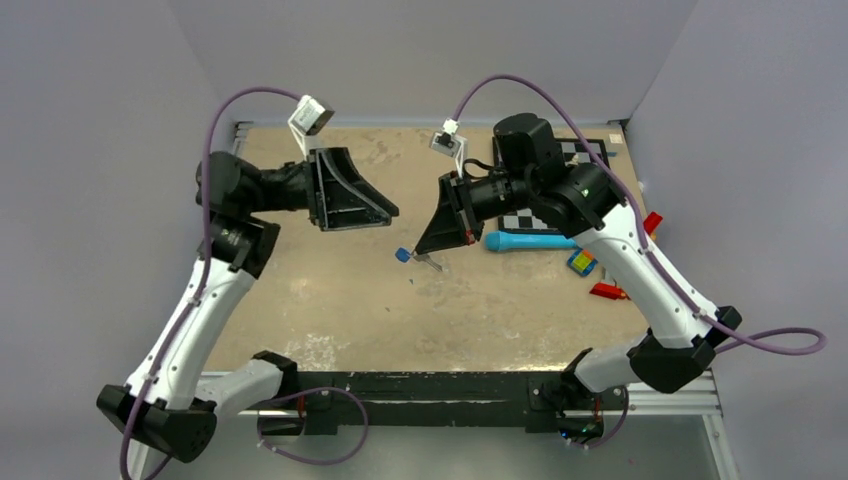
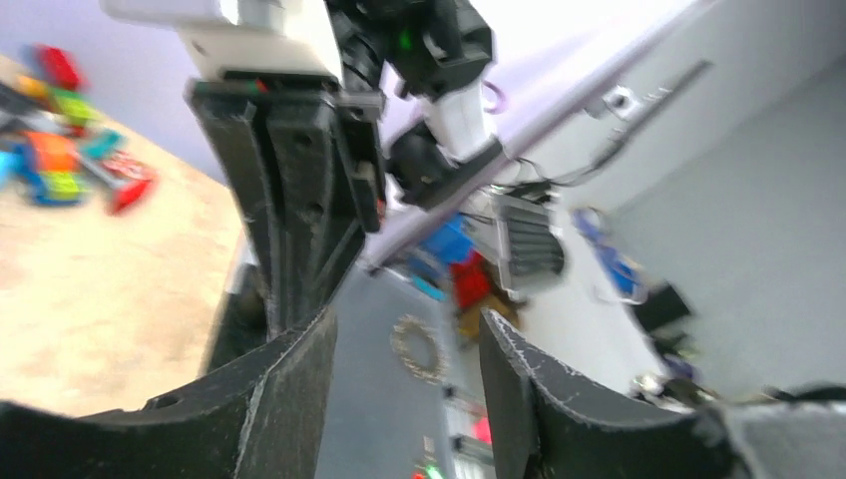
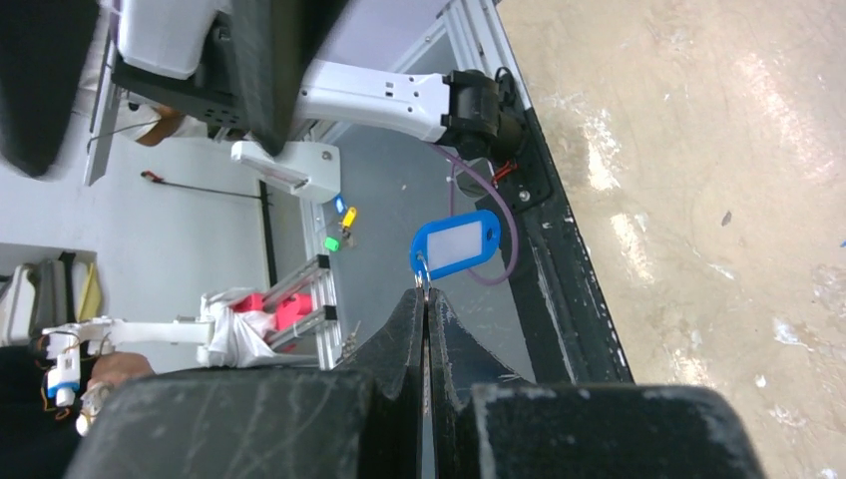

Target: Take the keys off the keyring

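Keys (image 3: 424, 277) are pinched at the ring end between the closed fingers of the right gripper (image 3: 424, 295), apparently lifted off the table (image 1: 330, 300), mid-scene. The blue tag (image 3: 454, 242) hangs off the tips, its long axis pointed away from the jaws, toward the left arm. The left gripper (image 1: 388, 213) is seen open and empty, near the tag but apart from it. A light-blue tube tool (image 1: 525, 241) and a blue-and-yellow block (image 1: 581, 262) lie behind the right gripper. Nothing is seen between the tag and the left jaws.

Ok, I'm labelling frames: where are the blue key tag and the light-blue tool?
blue key tag (image 3: 454, 242), right wrist view, on its white label centre.
light-blue tool (image 1: 525, 241), top external view, on its mid-shaft.
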